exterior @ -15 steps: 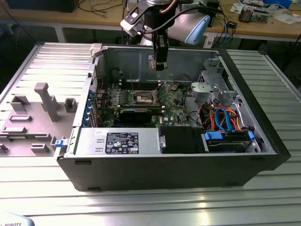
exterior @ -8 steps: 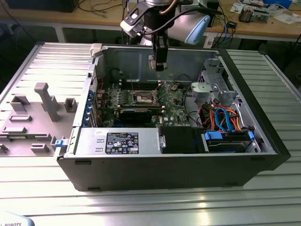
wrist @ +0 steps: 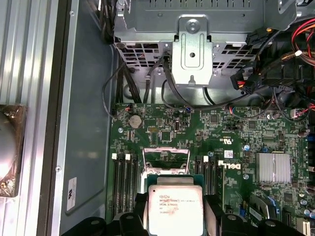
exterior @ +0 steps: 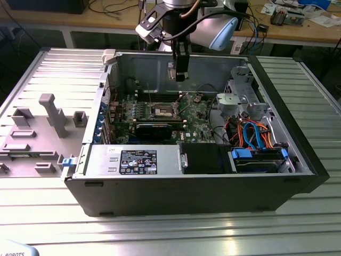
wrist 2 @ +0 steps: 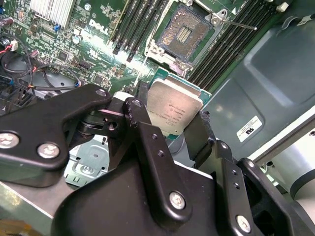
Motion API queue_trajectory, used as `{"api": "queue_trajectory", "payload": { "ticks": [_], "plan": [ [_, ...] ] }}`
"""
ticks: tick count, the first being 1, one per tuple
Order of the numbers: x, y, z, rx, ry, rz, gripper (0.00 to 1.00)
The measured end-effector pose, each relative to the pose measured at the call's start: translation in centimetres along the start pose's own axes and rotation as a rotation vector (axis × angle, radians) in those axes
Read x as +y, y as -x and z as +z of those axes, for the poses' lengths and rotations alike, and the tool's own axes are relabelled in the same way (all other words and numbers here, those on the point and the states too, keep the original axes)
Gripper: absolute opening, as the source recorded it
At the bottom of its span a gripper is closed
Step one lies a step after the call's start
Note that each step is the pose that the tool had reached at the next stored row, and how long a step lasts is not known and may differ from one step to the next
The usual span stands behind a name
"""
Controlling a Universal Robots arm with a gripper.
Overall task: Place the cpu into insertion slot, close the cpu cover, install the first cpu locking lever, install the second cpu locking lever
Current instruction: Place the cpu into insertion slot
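**Chip gripped above the bare socket**

The small square cpu [wrist 2: 174, 110] with its silver-grey metal top is clamped between the fingers of the black gripper [wrist 2: 170, 119]. It hangs clear of the green motherboard [exterior: 198, 121]. The square insertion slot [exterior: 162, 111] lies beneath, its contact field bare. In the exterior view, a black rectangular card [exterior: 154, 128] lies at the slot's six o'clock and a grey metal drive cage [exterior: 237, 98] at three o'clock. Black memory slots [wrist 2: 130, 27] flank the slot.

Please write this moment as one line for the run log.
gripper: shut on cpu | cpu: held over motherboard, not inserted | socket: empty, contacts exposed
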State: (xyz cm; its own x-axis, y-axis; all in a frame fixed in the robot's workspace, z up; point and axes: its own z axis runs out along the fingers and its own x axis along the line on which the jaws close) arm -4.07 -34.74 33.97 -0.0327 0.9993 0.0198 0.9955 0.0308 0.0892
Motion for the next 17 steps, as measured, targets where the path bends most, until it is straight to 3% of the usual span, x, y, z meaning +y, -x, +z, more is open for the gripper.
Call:
{"api": "queue_trajectory", "payload": {
  "ticks": [17],
  "plan": [
    [-0.05, 0.01, 0.54, -0.0001, -0.0001, 0.0, 0.54]
  ]
}}
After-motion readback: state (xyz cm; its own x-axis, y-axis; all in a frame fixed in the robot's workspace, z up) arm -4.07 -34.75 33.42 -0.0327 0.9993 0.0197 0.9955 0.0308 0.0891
